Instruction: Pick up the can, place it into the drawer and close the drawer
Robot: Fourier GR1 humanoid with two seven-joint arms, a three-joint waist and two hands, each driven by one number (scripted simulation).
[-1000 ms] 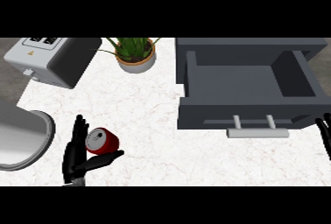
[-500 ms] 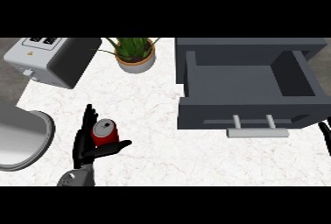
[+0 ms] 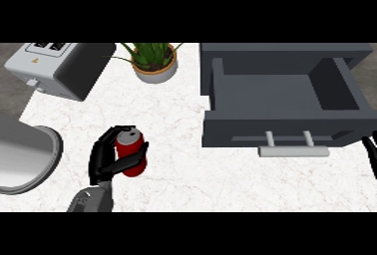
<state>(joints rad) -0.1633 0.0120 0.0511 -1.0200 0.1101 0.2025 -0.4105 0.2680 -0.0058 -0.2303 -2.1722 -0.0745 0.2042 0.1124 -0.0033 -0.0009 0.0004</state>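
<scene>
**Can in the left hand, open drawer waiting across the desk**

At the far left a pale round basin (image 3: 22, 159) sits at the edge of the white marbled desk (image 3: 184, 169), with a grey toaster (image 3: 63, 67) behind it. Just right of the basin, the left hand (image 3: 106, 159) has its fingers and thumb curled round the red can (image 3: 130, 154), which lies tilted in the grasp, its silver-grey top pointing away from the robot. Whether the can has lifted clear of the desk cannot be told from this view.

Behind the middle of the desk stands a potted plant (image 3: 153, 62). To the right, the grey drawer (image 3: 283, 102) is pulled open, its handle (image 3: 293, 149) facing the robot. Only a dark sliver of the right hand (image 3: 370, 157) shows at the right edge; its fingers cannot be judged.

The risks lie in the carry. The can is well apart from the drawer, and being round and tilted, it could slide within the fingers. Carried low, it could catch the drawer's front wall rather than clear it.
</scene>
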